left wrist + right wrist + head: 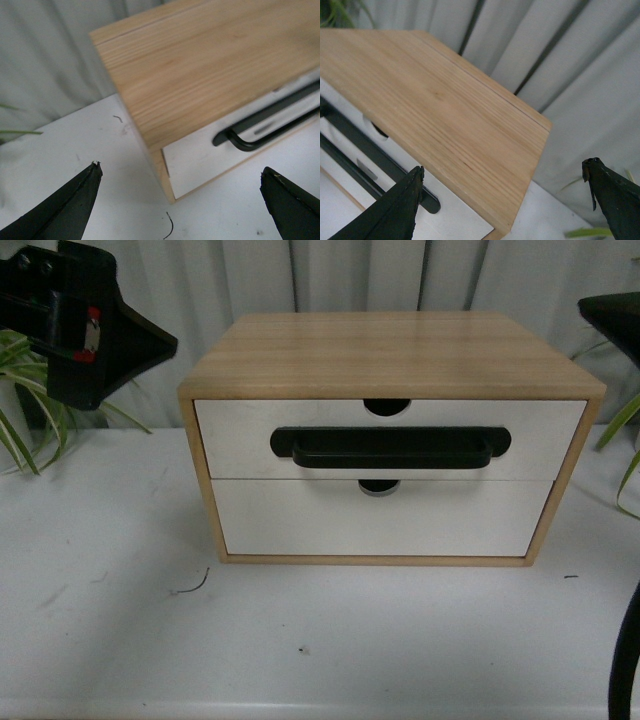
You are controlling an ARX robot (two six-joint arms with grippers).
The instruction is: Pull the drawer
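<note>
The drawer [240, 440] occupied the upper slot of the wooden cabinet [390, 350]. Its white front sat level with the cabinet's front frame, so it appeared fully shut. The left gripper [180, 169] hung above and outside the cabinet's left front corner, jaws spread wide and empty. The right gripper [502, 166] hung near the cabinet's right side, above its top, likewise spread and empty.

Probable hazards:
- The cabinet stood loose on the tabletop [300, 640]. A pull could drag the whole cabinet instead of opening the drawer.
- A grip taken toward one end of the bar handle [390, 448] could skew the drawer and jam it in the cabinet.
- A low approach could catch the lower drawer [380, 525] of the cabinet.

The drawer front faced the robot. Its long axis, and that of the bar handle, ran horizontally along the cabinet's front edge. Travel would be at right angles to that edge, out of the cabinet.
</note>
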